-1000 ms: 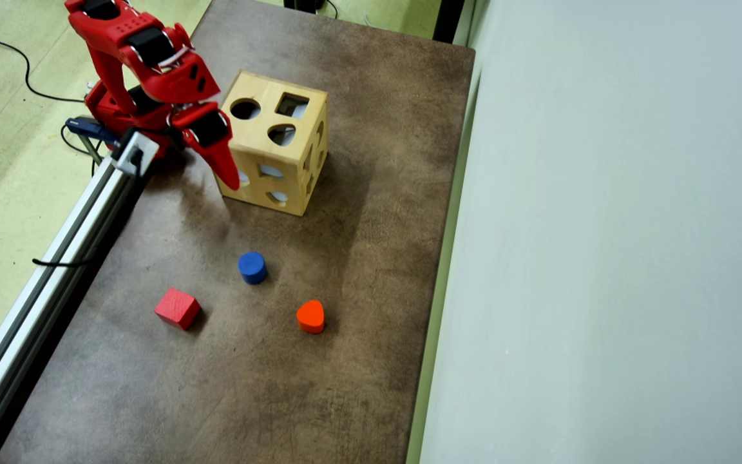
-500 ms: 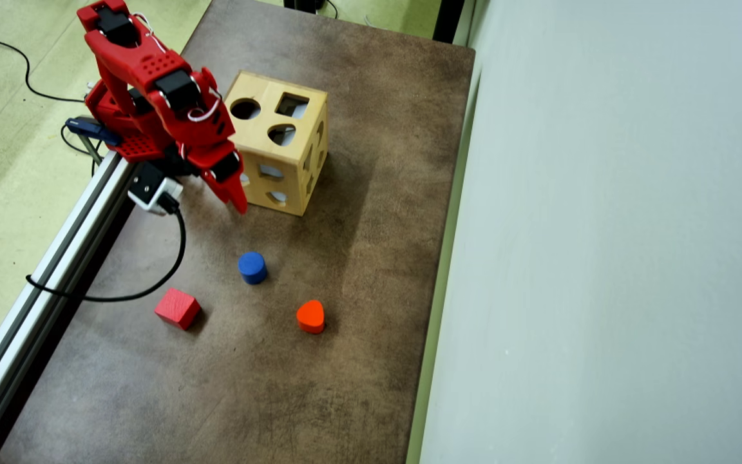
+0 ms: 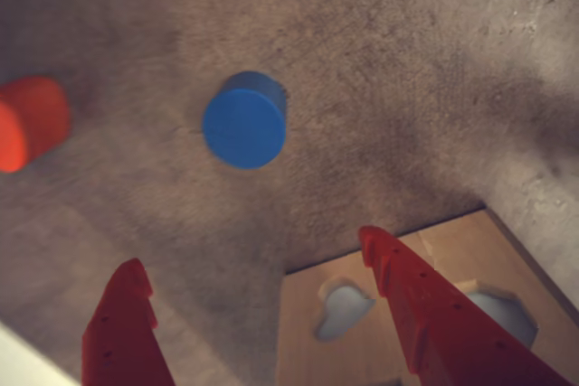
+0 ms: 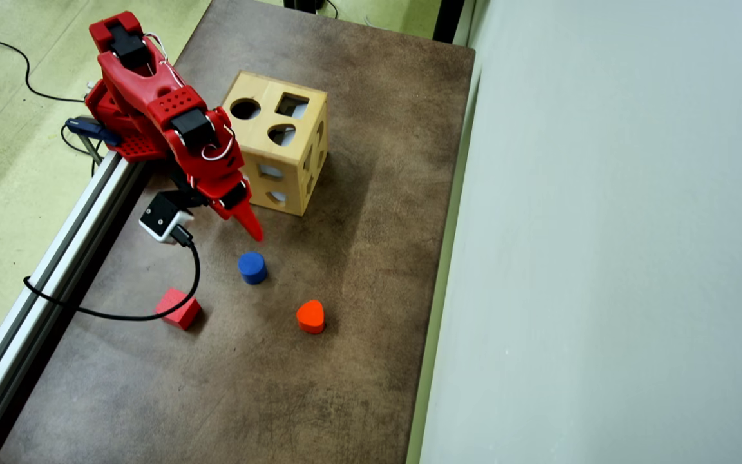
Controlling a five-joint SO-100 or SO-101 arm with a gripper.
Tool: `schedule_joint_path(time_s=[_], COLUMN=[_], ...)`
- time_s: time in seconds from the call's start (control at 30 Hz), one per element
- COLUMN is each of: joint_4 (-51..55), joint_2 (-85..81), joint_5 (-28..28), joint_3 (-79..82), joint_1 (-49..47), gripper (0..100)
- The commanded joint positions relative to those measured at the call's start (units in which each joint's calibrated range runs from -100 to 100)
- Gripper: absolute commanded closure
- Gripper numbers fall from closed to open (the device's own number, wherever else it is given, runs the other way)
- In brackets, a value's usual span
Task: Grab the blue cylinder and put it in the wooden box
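Note:
The blue cylinder (image 4: pixel 252 267) stands upright on the brown table, apart from everything else. In the wrist view the blue cylinder (image 3: pixel 244 120) sits ahead of my red fingers, slightly left of centre. My gripper (image 4: pixel 252 233) hovers just short of it, between the cylinder and the wooden box (image 4: pixel 266 119). In the wrist view my gripper (image 3: pixel 251 250) is open, with only table and part of the wooden box between the jaws. The wooden box (image 3: pixel 303 341) fills that view's lower right corner, partly behind the right finger.
A red cube (image 4: pixel 178 309) lies to the cylinder's lower left, with a black camera cable (image 4: pixel 120 316) curving beside it. An orange-red heart block (image 4: pixel 310 316) sits to the cylinder's lower right. An aluminium rail (image 4: pixel 42 283) borders the table's left edge, a pale wall (image 4: pixel 603 258) its right.
My arm has reached out from beside the wooden box, bringing the gripper down the overhead view toward the blue cylinder. The blocks and box have not moved.

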Motion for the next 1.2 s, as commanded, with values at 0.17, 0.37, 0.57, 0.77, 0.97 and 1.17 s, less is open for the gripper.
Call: schedule_joint_path(time_s=[0.17, 0.37, 0.57, 0.77, 0.97, 1.17], joint_4=[-0.64, -0.07, 0.33, 0.33, -0.48, -0.72], joint_2=[4.23, 7.46, 9.42, 13.07, 15.53, 17.06], joint_5=[0.2, 0.2, 0.2, 0.24, 0.24, 0.2], joint_3=[-3.06, -9.68, -12.45, -12.54, -12.63, -12.81], joint_1=[0.0, 0.59, 3.34, 4.53, 4.38, 3.79], gripper=[64, 64, 64, 64, 64, 64])
